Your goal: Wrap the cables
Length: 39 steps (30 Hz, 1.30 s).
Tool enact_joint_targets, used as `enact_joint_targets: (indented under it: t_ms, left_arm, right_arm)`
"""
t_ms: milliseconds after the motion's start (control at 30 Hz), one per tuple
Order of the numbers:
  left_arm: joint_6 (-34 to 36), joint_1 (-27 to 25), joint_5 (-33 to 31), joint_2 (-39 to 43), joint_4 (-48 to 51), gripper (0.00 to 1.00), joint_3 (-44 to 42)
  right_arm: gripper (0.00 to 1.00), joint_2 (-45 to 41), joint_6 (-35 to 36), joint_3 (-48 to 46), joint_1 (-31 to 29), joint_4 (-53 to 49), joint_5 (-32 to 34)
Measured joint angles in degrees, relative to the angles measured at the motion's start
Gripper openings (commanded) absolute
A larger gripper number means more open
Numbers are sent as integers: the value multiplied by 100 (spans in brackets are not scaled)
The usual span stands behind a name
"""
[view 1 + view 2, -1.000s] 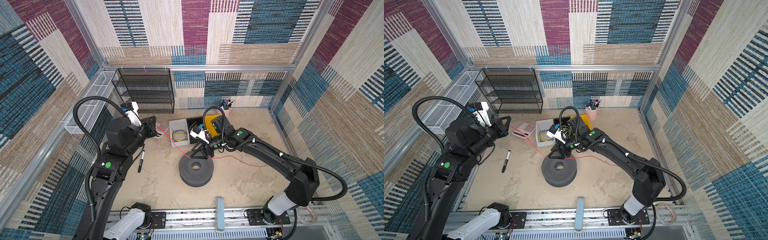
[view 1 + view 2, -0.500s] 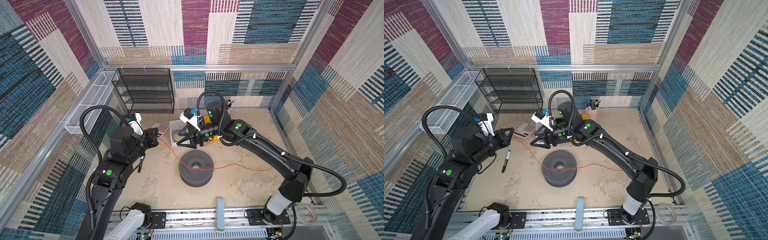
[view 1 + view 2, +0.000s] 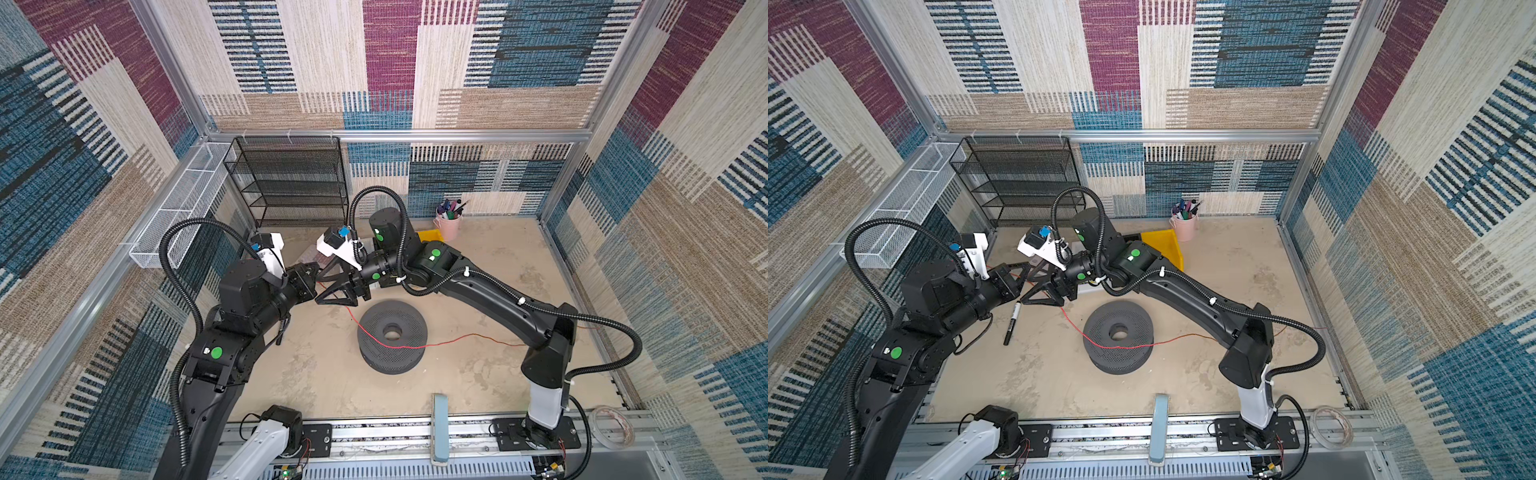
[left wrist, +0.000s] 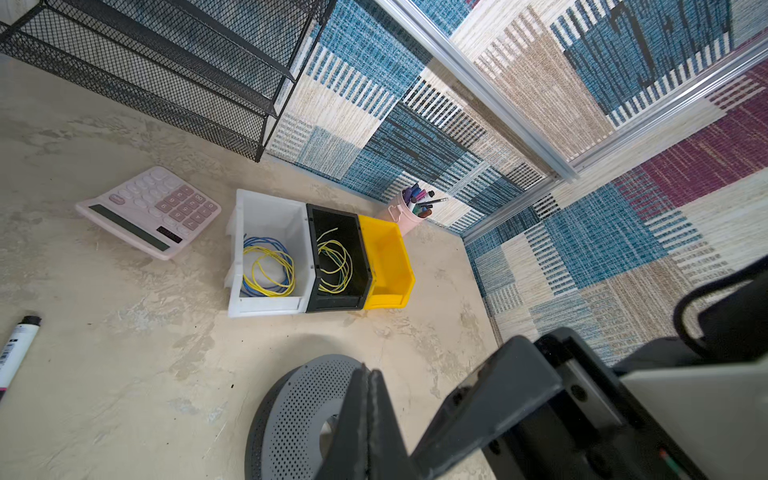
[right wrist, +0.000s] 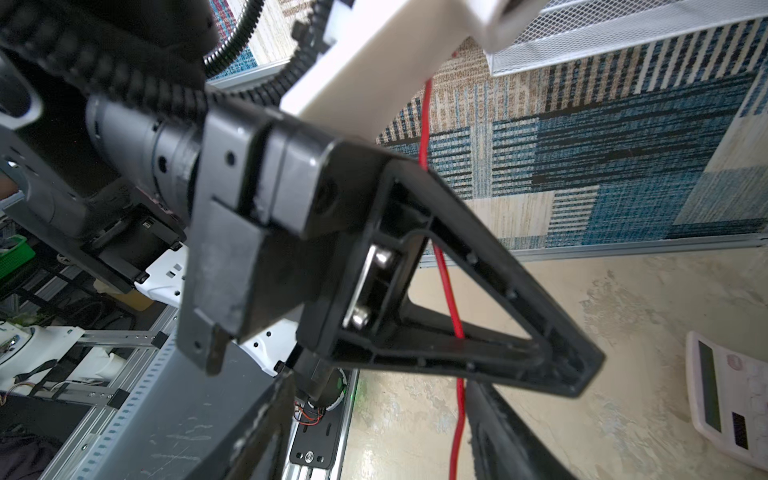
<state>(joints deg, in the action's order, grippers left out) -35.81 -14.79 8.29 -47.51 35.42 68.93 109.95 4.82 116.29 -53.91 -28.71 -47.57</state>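
Trailing from the closed left gripper [image 4: 368, 378], which seems to pinch it, over the grey spool [image 3: 415, 320] onto the table [image 3: 478, 257], the thin red-orange wire [image 3: 409, 345] looks light and springy, so the right gripper [image 3: 320, 289], empty jaws apart around it, should pinch close by

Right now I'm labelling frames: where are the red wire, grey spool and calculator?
red wire [image 5: 447, 286], right wrist view, middle stretch.
grey spool [image 3: 409, 320], in a top view, top face.
calculator [image 4: 166, 203], left wrist view, keypad.

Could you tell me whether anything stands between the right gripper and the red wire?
Nothing visible does: the red wire runs between the open jaws of the right gripper, beside the shut left gripper.
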Motion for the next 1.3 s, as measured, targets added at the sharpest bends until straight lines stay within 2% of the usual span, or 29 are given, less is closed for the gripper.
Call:
enact_joint_targets:
  t_ms: [133,233,333,467,600,633,667,700,767,833,967,1100,1233,1300]
  left_arm:
    - [-20,2,-26,39,-13,0,-70]
    - [-20,-2,17,74,-7,0,-85]
    - [-17,-2,85,103,-2,0,-90]
    - [-17,-4,129,107,20,0,-90]
    - [-17,-13,170,101,68,2,-90]
    - [-17,-13,229,94,92,12,-90]
    - [-15,-13,256,79,116,30,-83]
    - [-9,-24,254,63,155,41,-57]
    - [33,-17,179,13,299,56,83]
    - [140,-11,-44,-11,566,64,291]
    - [407,-11,-822,-39,1344,65,992]
    - [457,-11,-1908,-201,2216,65,1648]
    - [450,-11,-2597,-98,2861,58,1624]
    - [448,-11,-2603,39,2938,54,1366]
  right_arm:
    - [41,317,22,402,-9,-297,9]
    - [29,492,22,577,-13,-415,-4]
    - [11,553,26,632,-17,-459,2]
    - [0,564,22,632,-20,-487,17]
    - [0,503,44,525,-20,-490,39]
    - [0,457,44,455,-20,-485,48]
    - [0,376,44,323,-20,-439,72]
    - [0,308,44,205,-24,-382,70]
    - [0,101,42,-133,-37,-289,72]
    - [0,-87,39,-468,-39,-136,107]
    - [0,-422,-153,-1178,33,271,166]
    - [0,-820,-802,-2166,227,1021,236]
    - [0,-1318,-1412,-3145,299,1622,461]
    - [0,-1587,-1563,-3453,297,1834,527]
